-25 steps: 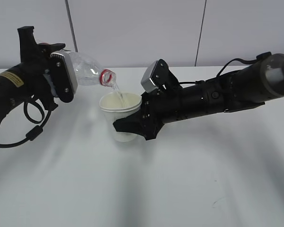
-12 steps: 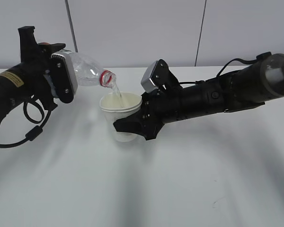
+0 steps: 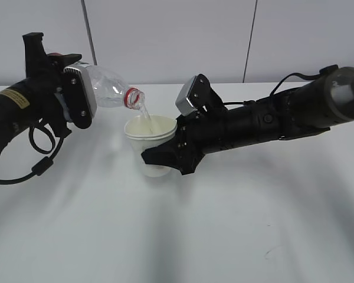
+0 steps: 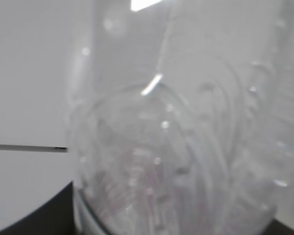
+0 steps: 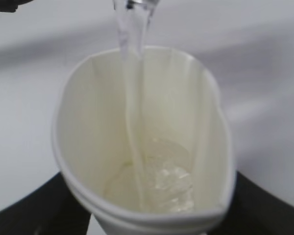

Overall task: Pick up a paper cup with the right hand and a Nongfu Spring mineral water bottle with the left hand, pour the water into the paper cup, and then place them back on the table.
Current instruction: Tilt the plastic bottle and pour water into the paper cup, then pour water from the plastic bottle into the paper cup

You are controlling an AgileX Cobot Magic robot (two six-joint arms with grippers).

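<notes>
Left hand (image 3: pixel 76 100) grips the tilted clear plastic bottle with the red neck ring (image 3: pixel 109 87), water (image 5: pixel 132 88) streaming into the squeezed off-white paper cup (image 3: pixel 150 134) clamped by the right hand (image 3: pixel 165 158) above the white bench (image 3: pixel 224 224). Squeeze harder and it'll buckle, spilling everywhere.

left pincer (image 3: pixel 85 97) clamped, wrist rolled, right pincer (image 3: pixel 156 156) clamped, level
</notes>
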